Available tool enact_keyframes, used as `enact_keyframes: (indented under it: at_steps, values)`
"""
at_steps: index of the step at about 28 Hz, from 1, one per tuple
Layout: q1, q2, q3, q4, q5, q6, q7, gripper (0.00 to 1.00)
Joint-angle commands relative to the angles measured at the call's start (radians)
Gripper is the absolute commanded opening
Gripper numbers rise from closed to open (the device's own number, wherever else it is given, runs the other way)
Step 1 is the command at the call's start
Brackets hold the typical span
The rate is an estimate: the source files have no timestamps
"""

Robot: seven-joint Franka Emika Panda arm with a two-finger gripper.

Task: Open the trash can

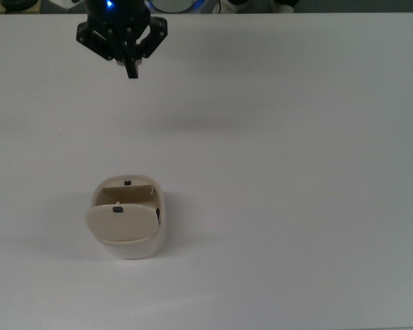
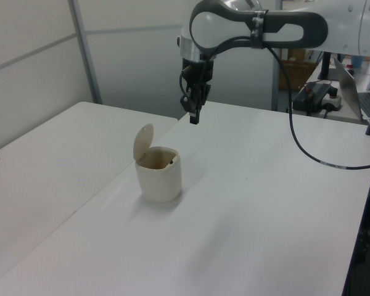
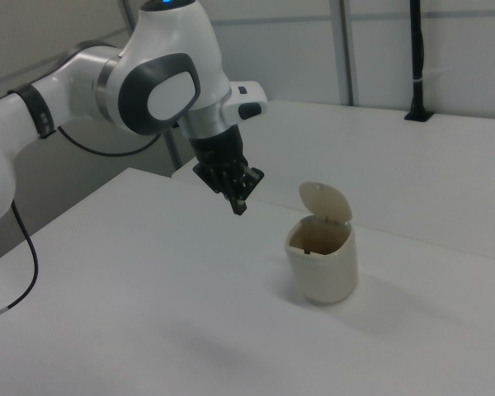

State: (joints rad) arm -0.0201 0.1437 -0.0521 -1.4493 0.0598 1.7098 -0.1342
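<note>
The trash can [image 1: 132,237] [image 2: 159,179] [image 3: 322,262] is a small cream-white bin standing on the white table. Its beige lid [image 1: 118,223] [image 2: 142,141] [image 3: 326,201] stands raised on its hinge, and the inside shows. My gripper [image 1: 131,71] [image 2: 193,118] [image 3: 238,206] hangs in the air well clear of the bin, near the top view's upper edge, up and to the right of the bin in the left view. Its black fingers are shut with nothing between them.
The white table [image 1: 296,172] stretches around the bin. A black cable [image 2: 302,148] hangs from the arm in the left view. A black post [image 3: 417,58] stands at the table's far side in the right view.
</note>
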Motion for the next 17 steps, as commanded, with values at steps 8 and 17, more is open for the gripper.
enact_keyframes:
  at_steps: [8, 17]
  values:
    - [0.008, -0.062, 0.0, -0.037, -0.018, -0.101, 0.024, 1.0]
    - [0.009, -0.056, 0.006, -0.039, -0.057, -0.101, 0.016, 1.0]
